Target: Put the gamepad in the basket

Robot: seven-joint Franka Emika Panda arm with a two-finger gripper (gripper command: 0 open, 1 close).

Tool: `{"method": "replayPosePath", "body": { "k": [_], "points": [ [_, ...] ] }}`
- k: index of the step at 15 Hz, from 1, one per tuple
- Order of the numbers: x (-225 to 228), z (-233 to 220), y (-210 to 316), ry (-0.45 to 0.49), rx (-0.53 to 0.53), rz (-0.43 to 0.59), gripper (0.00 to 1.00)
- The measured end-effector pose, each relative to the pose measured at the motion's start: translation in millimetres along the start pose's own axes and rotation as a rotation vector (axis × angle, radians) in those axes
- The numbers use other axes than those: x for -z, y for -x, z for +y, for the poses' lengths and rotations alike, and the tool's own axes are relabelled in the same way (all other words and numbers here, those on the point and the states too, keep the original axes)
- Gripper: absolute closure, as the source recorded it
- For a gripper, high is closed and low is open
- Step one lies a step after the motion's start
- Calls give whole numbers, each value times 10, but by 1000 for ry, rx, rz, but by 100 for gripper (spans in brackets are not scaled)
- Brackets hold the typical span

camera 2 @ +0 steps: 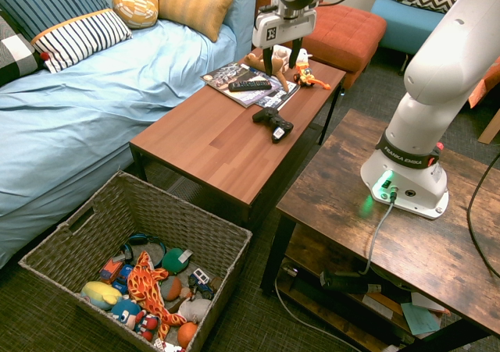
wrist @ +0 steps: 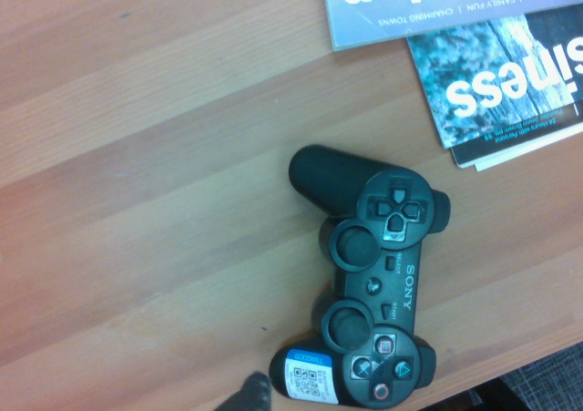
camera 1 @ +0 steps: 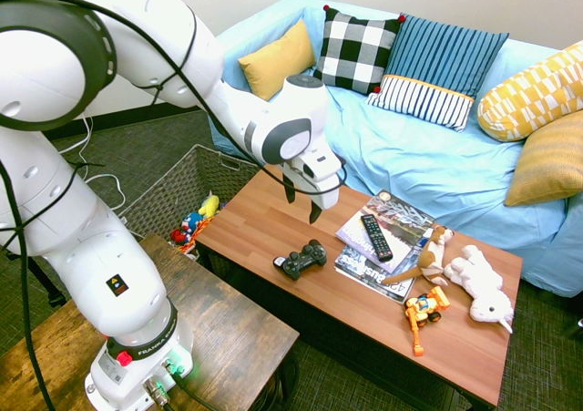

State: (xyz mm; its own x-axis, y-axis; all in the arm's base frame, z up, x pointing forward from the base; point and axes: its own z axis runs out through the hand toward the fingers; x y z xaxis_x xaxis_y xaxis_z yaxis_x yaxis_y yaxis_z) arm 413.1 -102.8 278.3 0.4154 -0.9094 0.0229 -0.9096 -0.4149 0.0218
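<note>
Gamepad (wrist: 373, 283) unobscured; magazines (wrist: 510, 74) cut off.

Remote (camera 1: 376, 238) on magazines (camera 1: 372, 282) — plush toys (camera 1: 478, 285) near

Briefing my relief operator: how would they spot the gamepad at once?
On the wooden coffee table beside the blue sofa, look near the long edge away from the sofa. The gamepad is black with two rounded handles, unlike the slim remote on the magazines.
</note>
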Motion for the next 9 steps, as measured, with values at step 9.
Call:
{"method": "replayPosePath", "body": {
  "k": [9],
  "points": [
    [-1165,-52,-98,67,-46,-66,0]
  ]
}}
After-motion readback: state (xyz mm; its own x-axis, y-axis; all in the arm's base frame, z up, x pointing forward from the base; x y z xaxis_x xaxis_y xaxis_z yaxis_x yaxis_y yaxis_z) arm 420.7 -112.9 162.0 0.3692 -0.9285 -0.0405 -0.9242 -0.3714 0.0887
